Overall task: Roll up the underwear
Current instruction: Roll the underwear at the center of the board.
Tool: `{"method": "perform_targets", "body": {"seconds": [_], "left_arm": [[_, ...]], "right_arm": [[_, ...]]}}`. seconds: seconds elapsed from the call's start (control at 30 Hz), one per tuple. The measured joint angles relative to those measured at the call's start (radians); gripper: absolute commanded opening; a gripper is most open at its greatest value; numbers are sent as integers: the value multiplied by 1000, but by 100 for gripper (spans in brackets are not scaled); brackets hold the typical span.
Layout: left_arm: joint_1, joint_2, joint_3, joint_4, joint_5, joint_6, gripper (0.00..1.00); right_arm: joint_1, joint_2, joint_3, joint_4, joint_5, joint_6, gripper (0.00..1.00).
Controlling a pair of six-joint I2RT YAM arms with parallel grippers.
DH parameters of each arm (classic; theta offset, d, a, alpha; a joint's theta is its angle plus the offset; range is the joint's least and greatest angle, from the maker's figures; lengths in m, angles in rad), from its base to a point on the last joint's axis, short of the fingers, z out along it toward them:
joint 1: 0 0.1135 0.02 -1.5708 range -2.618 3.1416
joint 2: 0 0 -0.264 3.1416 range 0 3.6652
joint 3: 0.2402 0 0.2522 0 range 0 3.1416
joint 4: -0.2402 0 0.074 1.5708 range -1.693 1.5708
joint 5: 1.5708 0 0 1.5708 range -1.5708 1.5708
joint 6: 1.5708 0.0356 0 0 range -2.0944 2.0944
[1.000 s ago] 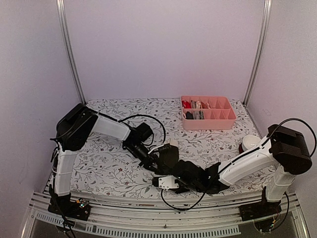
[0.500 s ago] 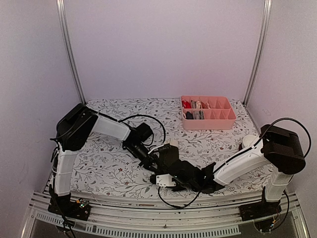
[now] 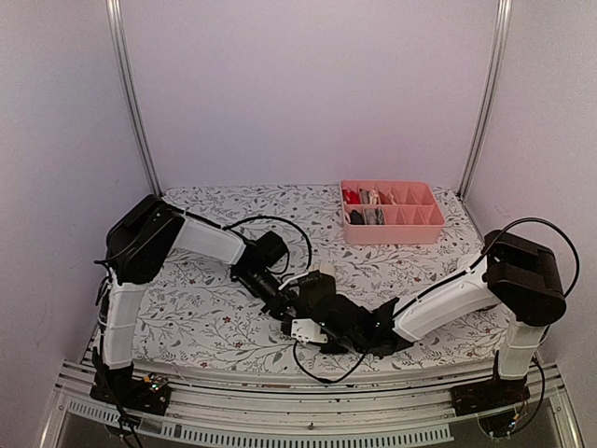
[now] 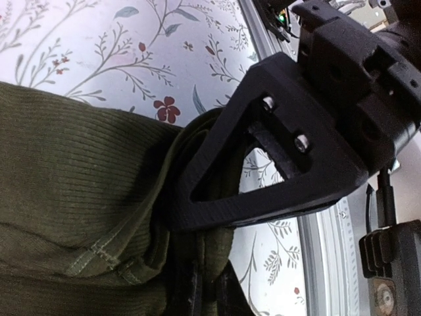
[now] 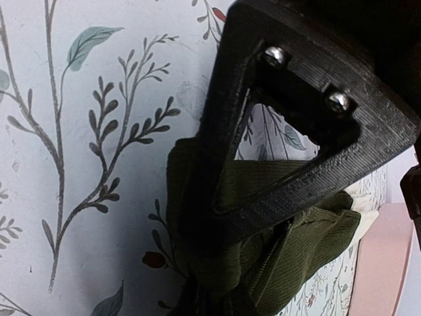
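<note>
Pinching a bunched edge between pressed-together jaws, the left gripper (image 4: 197,253) holds ribbed olive-green underwear (image 4: 72,191) against the floral tablecloth (image 4: 99,52). Just beside it, the right gripper (image 5: 204,270) is clamped on the same cloth, so the garment lies gathered between the two.

The step in hand appears to be the start of the roll, with an edge taken up at both ends. The next move likely calls for turning that edge over itself evenly, both grips keeping pace so the bundle winds tight.

Counted: two grippers, one olive garment held. Well beyond them and to the right, one pink divided tray (image 3: 410,235) holds small bundles (image 3: 364,207), red, pale and dark, too small to count.
</note>
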Motion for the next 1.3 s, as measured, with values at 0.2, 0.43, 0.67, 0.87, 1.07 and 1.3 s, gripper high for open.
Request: {"method": "perform_targets", "body": {"seconds": [0.2,0.43,0.67,0.87,1.07,1.3], "left_arm": [[0,-21,-10,-14,-11,31,48],[8,-221,-147,31,-115,63,79],[27,-448,-323,209,-202,138,85],[0,-535,-506,394,-318,234,85],[-106,-601,-707,616,-500,327,82],[-217,-639,-822,843,-686,397,80]], "right_arm": [[-11,0,27,-50,-48,38,3],[-45,-26,37,-97,-198,94,3],[-112,-52,56,-188,-447,169,3],[-232,-34,134,-314,-677,257,3],[-288,73,277,-442,-861,316,3],[-359,151,334,-479,-1075,363,3]]}}
